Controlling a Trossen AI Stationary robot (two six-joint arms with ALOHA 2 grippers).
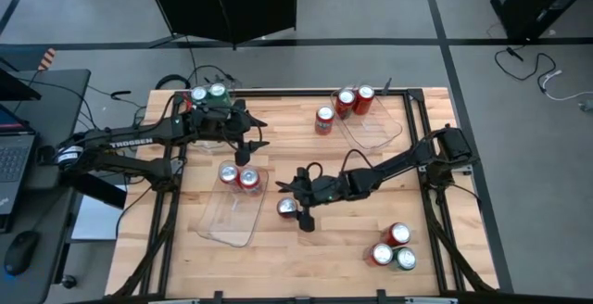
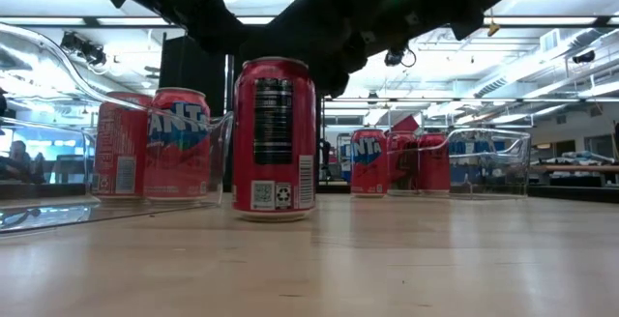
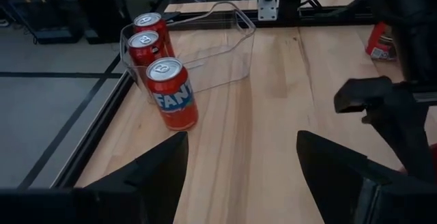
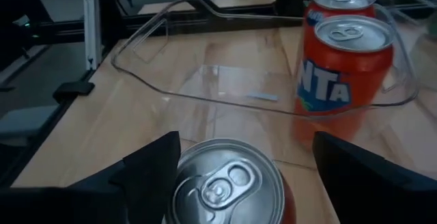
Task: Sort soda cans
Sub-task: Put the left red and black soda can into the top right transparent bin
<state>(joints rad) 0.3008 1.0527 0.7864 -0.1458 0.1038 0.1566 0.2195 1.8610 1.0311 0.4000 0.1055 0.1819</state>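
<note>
A red soda can point(image 1: 287, 208) stands upright on the wooden table near its middle; in the low view the same can point(image 2: 275, 138) rests on its base. My right gripper point(image 1: 295, 204) is open, with a finger on either side of this can point(image 4: 229, 183) and a gap showing only on the right side. My left gripper point(image 1: 252, 146) is open and held above the table at the far end of the left clear tray point(image 1: 227, 221), which holds two red cans point(image 1: 238, 175). Nothing lies between the left gripper's point(image 3: 242, 176) fingers.
The right clear tray point(image 1: 380, 128) at the far right holds two red cans point(image 1: 356, 98), with a third red can point(image 1: 324, 119) beside it. Two cans point(image 1: 209, 93) stand at the far left edge, and three cans point(image 1: 395, 248) near the right front corner.
</note>
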